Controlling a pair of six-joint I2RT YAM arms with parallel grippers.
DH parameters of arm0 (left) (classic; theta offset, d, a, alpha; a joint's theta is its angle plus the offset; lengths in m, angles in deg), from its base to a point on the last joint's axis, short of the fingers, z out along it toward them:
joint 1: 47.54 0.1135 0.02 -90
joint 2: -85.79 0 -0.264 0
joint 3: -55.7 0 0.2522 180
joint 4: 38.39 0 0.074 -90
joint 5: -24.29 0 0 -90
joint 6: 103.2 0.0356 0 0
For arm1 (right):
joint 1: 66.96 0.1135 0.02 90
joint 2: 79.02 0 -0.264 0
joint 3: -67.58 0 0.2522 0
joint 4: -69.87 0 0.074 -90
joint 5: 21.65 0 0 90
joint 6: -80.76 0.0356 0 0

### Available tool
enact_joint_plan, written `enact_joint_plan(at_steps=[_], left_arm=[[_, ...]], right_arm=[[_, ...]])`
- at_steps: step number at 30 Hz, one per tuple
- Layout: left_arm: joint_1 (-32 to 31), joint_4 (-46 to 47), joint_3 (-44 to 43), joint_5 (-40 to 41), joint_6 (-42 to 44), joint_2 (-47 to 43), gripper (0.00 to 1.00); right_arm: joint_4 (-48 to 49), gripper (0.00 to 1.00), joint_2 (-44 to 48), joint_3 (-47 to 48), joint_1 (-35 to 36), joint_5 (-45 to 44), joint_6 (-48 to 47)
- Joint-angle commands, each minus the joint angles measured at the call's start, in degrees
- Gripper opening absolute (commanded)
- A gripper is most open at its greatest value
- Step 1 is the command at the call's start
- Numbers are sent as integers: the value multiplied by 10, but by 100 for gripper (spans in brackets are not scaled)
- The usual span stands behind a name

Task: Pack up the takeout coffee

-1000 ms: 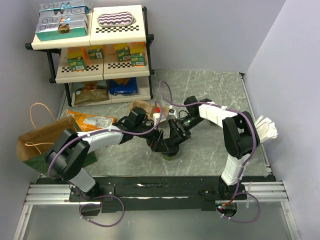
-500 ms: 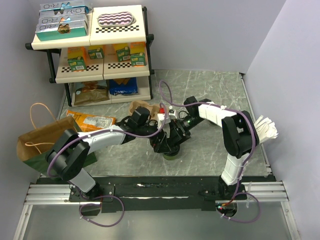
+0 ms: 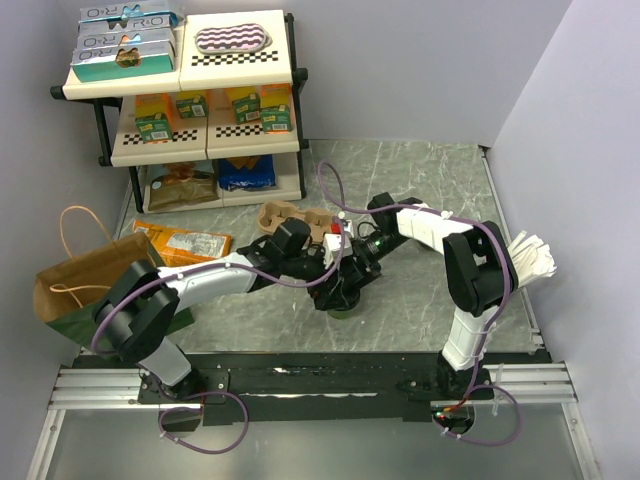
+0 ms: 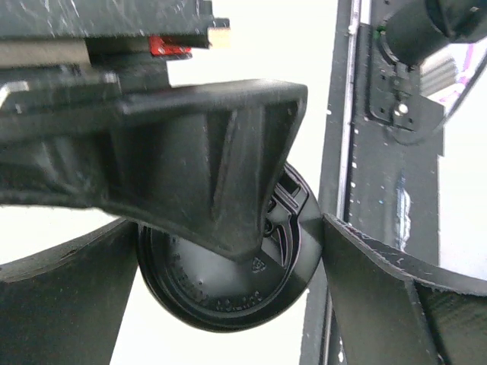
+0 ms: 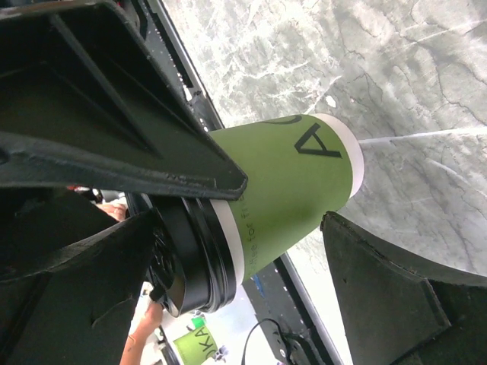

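Note:
The takeout coffee, a green paper cup (image 5: pixel 293 186) with a black lid (image 5: pixel 190 262), stands on the marble table. In the top view only a sliver of the cup (image 3: pixel 345 311) shows beneath the two grippers. My left gripper (image 3: pixel 325 285) hangs over it, open. In the left wrist view the lid (image 4: pixel 228 293) lies between my left gripper's (image 4: pixel 228 220) spread fingers (image 4: pixel 380 296), and its right finger is close to the lid's rim. My right gripper (image 5: pixel 240 220) is open, one finger (image 5: pixel 403 296) on each side of the cup. The other arm's finger crosses each wrist view.
A brown pulp cup carrier (image 3: pixel 290 215) lies just behind the grippers. An orange snack bag (image 3: pixel 185 242) and a brown paper bag (image 3: pixel 90 280) sit at the left. A stocked shelf (image 3: pixel 180 100) stands at the back left, and white paper strips (image 3: pixel 530 258) at the right wall.
My left arm has reached further right over the cup, uncovering the cup carrier behind it. The right gripper has stayed in place around the cup.

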Motion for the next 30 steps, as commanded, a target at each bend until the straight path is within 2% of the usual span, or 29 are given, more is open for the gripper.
enact_joint_plan(at_steps=[1,7,17,25,30], left_arm=[[-5,-47,-3,166,59,23,99],[-16,-74,-17,217,69,38,99],[-32,-133,-49,292,65,119,100],[-34,-156,-68,292,66,144,99],[-33,-116,-53,245,64,96,99]], right_arm=[[11,96,-12,-2,3,-25,-8],[11,96,-12,-4,3,-33,-8],[11,94,-20,-11,2,-45,-10],[8,94,-18,-8,-2,-46,-11],[2,94,-8,17,-23,-24,-12]])
